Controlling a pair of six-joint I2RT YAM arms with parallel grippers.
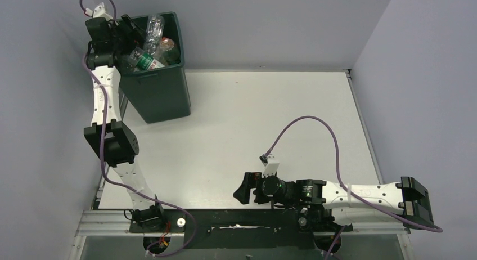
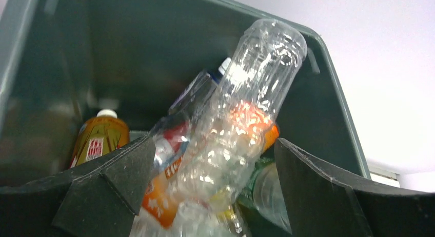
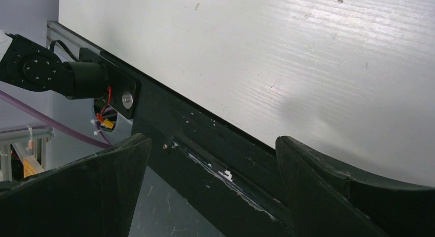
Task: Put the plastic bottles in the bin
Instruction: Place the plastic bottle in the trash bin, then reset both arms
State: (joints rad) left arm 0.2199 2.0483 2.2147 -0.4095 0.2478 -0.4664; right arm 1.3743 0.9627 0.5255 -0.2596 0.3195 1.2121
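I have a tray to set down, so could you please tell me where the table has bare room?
The table is bare from the bin's right side across to the right wall, and forward to the right pincer by the near rail. Only the bin is crowded, heaped with bottles, with the left pincer at its rim.

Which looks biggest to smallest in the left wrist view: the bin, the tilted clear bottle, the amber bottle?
1. bin
2. clear bottle
3. amber bottle, though it sits farther back and is partly hidden, so ranking it below the clear bottle is unsure.
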